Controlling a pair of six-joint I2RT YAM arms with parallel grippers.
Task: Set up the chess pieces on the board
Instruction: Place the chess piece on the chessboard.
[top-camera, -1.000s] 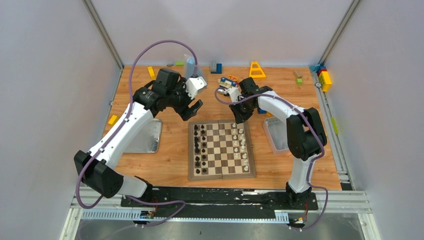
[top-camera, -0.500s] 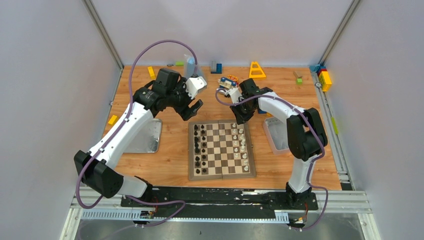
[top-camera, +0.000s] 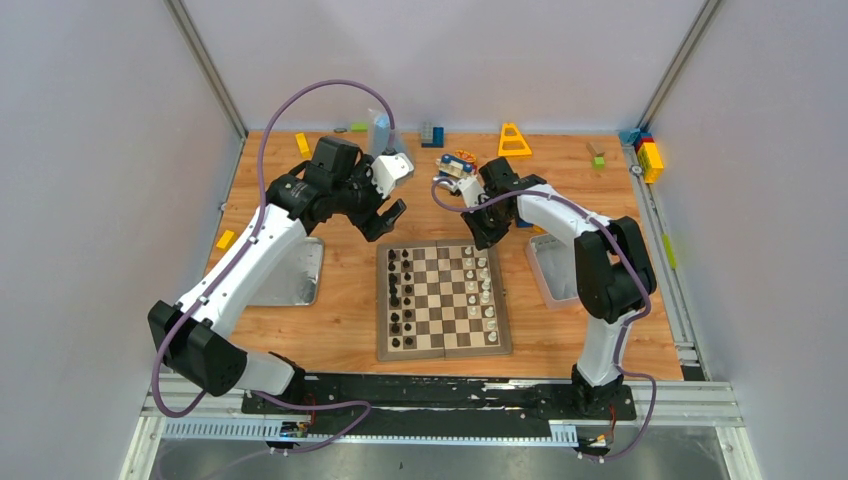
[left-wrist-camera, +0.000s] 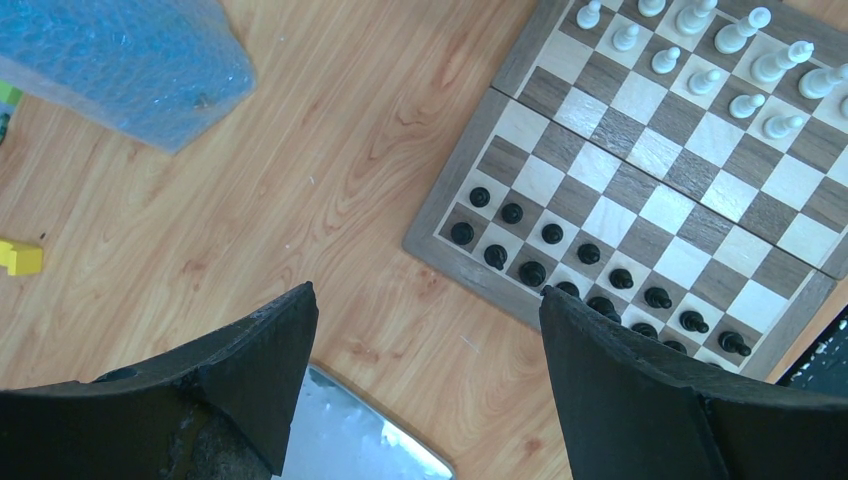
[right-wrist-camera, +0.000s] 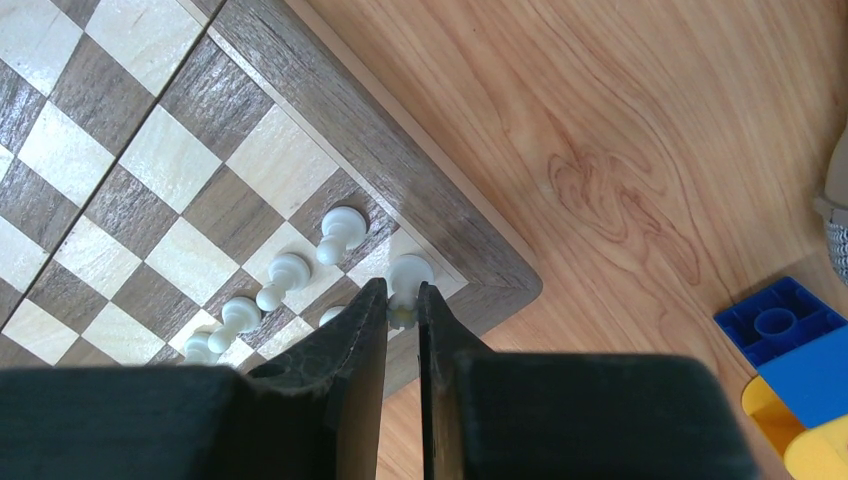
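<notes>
Nothing's really budged since a second ago: right pincer (right-wrist-camera: 402, 300) pinched narrow on an upright white piece (right-wrist-camera: 410, 272), far right corner square of the board (right-wrist-camera: 440, 215); left pincer (left-wrist-camera: 425, 295) wide, empty, farther off

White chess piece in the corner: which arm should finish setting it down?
Right. The right gripper is shut on that white piece, at the corner square of the board. The left gripper is open, holds nothing, and hangs off the board near the black pieces.
</notes>
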